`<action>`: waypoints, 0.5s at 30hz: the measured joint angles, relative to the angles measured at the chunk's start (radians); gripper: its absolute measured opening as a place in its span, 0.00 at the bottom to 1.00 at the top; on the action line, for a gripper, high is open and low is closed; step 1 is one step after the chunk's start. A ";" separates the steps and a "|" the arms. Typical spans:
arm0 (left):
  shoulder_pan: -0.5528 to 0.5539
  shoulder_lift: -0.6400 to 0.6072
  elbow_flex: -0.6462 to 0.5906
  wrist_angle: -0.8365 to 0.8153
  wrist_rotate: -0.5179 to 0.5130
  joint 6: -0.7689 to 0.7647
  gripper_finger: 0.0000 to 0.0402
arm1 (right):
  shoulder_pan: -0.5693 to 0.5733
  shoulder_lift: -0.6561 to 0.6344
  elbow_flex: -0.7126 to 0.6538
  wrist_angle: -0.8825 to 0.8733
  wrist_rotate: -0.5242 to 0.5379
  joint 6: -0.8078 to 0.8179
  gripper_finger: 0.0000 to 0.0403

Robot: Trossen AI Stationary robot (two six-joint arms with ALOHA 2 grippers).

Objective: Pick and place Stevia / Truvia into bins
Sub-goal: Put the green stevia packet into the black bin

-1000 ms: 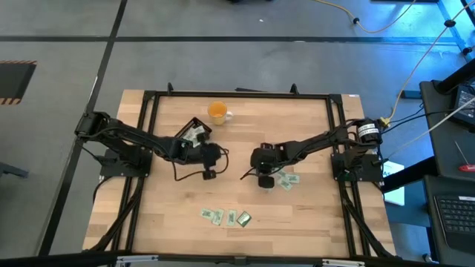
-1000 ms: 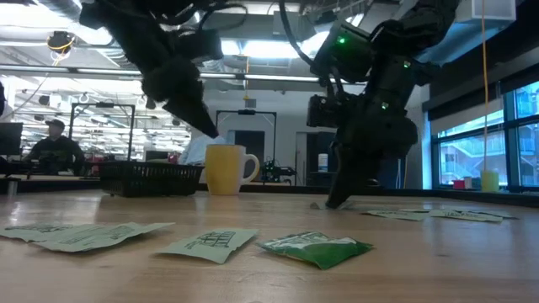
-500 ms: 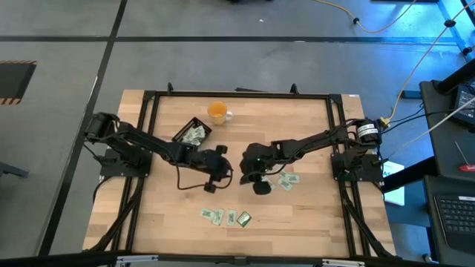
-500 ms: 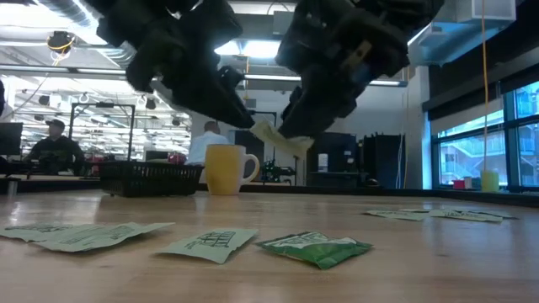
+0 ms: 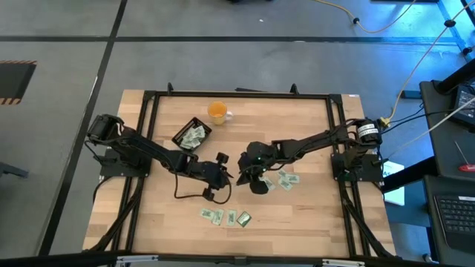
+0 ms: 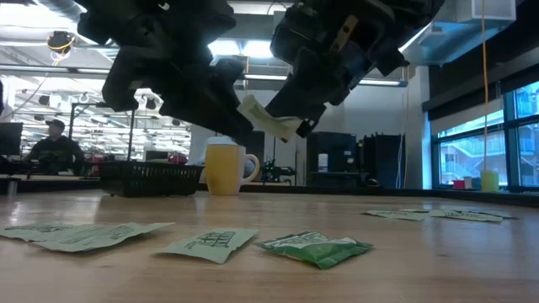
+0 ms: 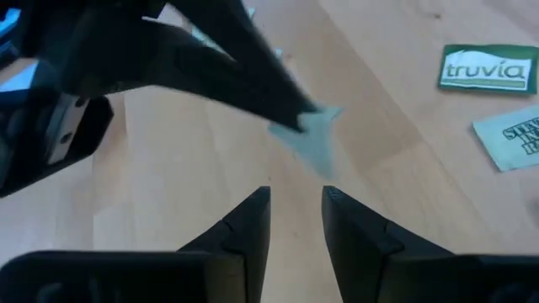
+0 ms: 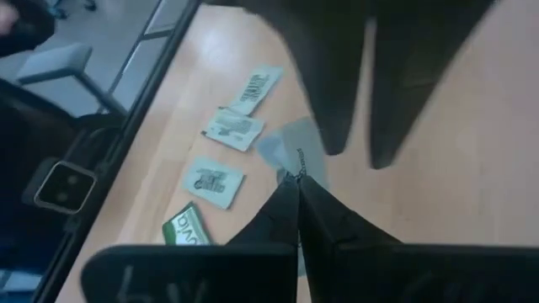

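- High view: the left hand (image 5: 225, 175) and the right hand (image 5: 242, 173) meet near the middle of the table (image 5: 312, 215). The black tray (image 5: 191, 134) — holding sachets — sits beside the orange cup (image 5: 217, 112). Loose sachets (image 5: 225, 217) lie toward the near edge.
- Low view: a pale sachet (image 6: 268, 119) hangs in the air, pinched by the right hand (image 6: 295, 128); the left hand (image 6: 237, 128) is just beside it.
- Left wrist view: the left hand's fingers (image 7: 244, 227) stand apart, short of the held sachet (image 7: 308, 140); a green Truvia packet (image 7: 488, 69) lies on the table.
- Right wrist view: the right hand (image 8: 296, 187) — fingertips together — clamps the sachet's (image 8: 286, 145) edge.
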 joint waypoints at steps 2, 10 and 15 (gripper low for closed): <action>-0.006 0.000 0.000 0.006 -0.002 -0.001 0.26 | 0.000 0.000 0.000 -0.001 0.023 0.018 0.01; -0.013 0.000 0.000 0.026 -0.026 -0.048 0.26 | 0.000 -0.001 0.000 -0.003 0.031 0.042 0.01; -0.013 0.000 0.000 0.029 -0.026 -0.049 0.22 | 0.000 -0.001 0.001 -0.003 0.031 0.061 0.01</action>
